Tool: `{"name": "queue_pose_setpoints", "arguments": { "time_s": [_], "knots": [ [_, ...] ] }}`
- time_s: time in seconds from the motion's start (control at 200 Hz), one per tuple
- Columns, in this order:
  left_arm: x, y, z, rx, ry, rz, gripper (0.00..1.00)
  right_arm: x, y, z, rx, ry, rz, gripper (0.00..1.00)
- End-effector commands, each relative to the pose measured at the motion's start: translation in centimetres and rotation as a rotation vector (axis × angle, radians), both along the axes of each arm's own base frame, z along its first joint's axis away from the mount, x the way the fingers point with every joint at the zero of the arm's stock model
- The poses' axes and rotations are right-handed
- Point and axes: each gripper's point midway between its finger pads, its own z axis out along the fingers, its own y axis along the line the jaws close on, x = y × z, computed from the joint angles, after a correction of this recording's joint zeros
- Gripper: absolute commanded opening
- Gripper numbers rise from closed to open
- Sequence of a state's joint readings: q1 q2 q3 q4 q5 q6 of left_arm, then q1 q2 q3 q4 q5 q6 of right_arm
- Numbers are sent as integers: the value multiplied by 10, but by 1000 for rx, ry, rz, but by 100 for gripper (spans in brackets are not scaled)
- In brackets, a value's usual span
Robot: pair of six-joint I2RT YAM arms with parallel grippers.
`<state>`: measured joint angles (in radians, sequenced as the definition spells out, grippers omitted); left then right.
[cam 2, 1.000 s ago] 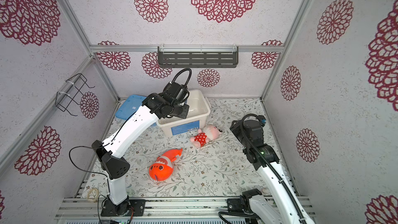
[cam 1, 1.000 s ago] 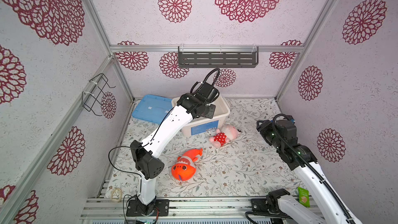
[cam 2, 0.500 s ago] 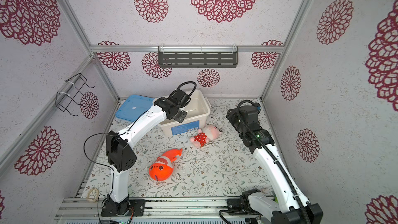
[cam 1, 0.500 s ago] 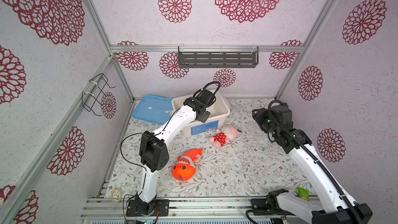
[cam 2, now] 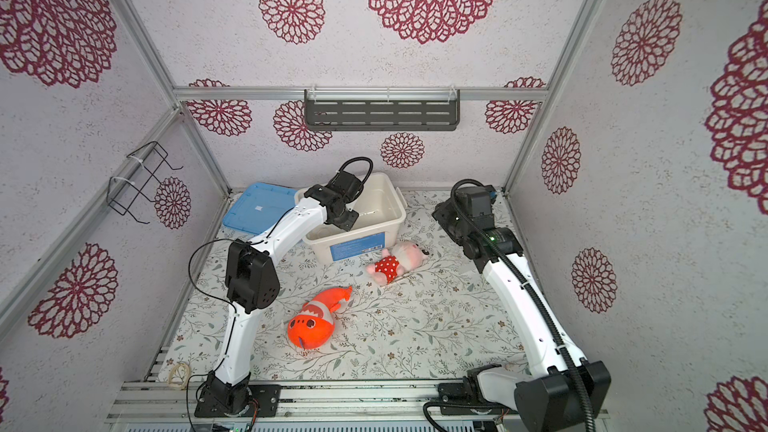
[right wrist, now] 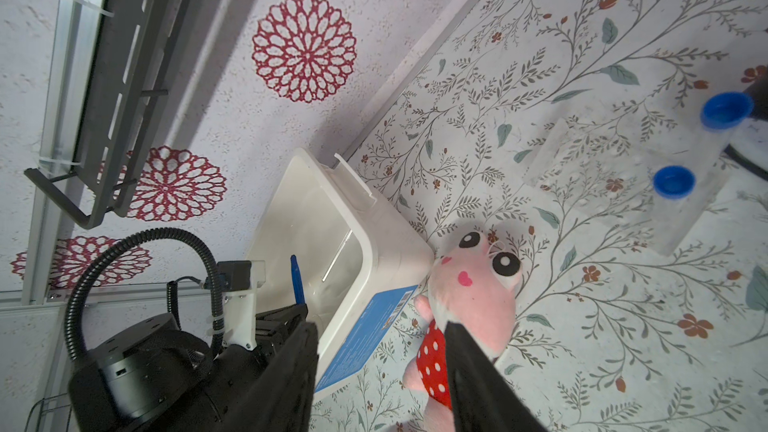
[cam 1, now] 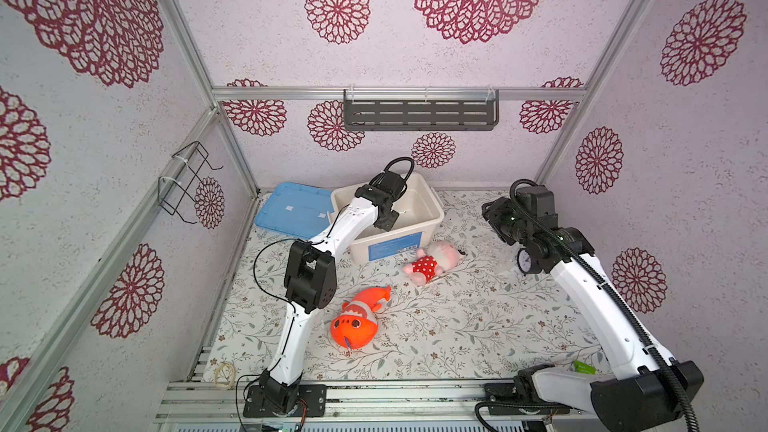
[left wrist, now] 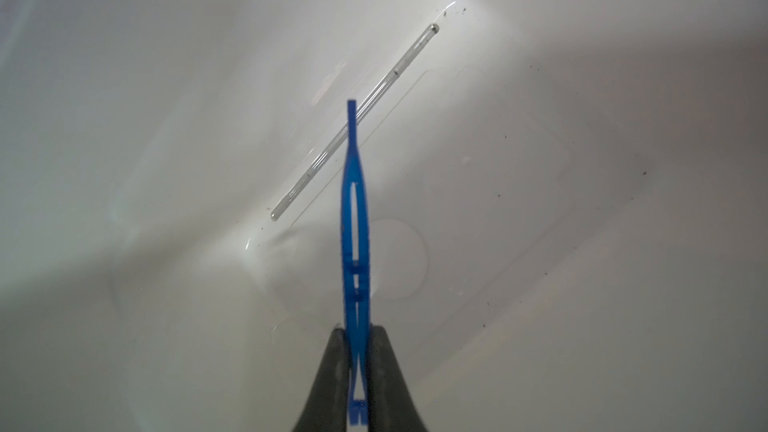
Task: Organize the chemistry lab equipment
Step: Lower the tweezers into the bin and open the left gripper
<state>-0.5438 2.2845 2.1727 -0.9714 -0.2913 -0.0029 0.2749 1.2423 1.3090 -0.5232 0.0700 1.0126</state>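
My left gripper [left wrist: 357,330] is shut on dark blue tweezers [left wrist: 355,209], which stick out past the fingertips inside the white bin [cam 1: 432,218]. In both top views that gripper [cam 1: 388,218] [cam 2: 345,218] hangs over the bin's left half. A thin clear rod [left wrist: 390,76] lies on the bin floor beyond the tweezers' tip. My right gripper [right wrist: 380,326] is open and empty, hovering at the back right [cam 1: 492,218]. Two blue-capped tubes [right wrist: 727,110] [right wrist: 674,182] stand in a clear rack on the mat.
A blue lid [cam 1: 291,209] lies left of the bin. A pink doll [cam 1: 432,263] rests against the bin's front and an orange fish [cam 1: 357,317] lies nearer the front. A small black clock [cam 1: 524,261] sits under the right arm. A grey shelf [cam 1: 419,112] hangs on the back wall.
The left arm has dropped its gripper with the tweezers lower into the bin. The right arm has swung toward the back wall.
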Motion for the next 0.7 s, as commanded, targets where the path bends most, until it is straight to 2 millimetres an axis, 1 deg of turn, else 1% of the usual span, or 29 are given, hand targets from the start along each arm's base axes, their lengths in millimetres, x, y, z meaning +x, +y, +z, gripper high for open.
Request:
{"name": "queue_pose_setpoints", "arguments": {
  "time_s": [0.0,0.105,0.175,0.235,0.32,0.445,0.52,0.6,0.64,0.696],
  "knots": [
    [3,-12,-24,-23,44,-50,12,0,1,14,-14,-34,15,54],
    [1,-14,-32,-26,68,-53,14,2,1,13,0,-45,6,54],
    [1,-14,-35,-27,69,-57,15,3,3,6,37,-26,-7,54],
    [1,-13,-41,-24,79,-61,16,4,9,-1,79,-7,2,54],
    [1,-13,-42,-20,91,-66,19,6,17,-5,104,15,11,54],
    [2,-16,-30,-43,78,-60,26,4,21,-14,105,44,5,54],
    [2,-18,-20,-66,65,-48,34,1,22,-24,134,83,-23,54],
    [1,-18,-10,-80,53,-43,47,-4,25,-41,211,163,-67,54],
    [1,-16,-6,-75,48,-41,49,-6,30,-47,233,194,-72,54],
    [1,-11,3,-59,32,-30,53,-6,35,-50,229,211,-70,54]
  ]
}}
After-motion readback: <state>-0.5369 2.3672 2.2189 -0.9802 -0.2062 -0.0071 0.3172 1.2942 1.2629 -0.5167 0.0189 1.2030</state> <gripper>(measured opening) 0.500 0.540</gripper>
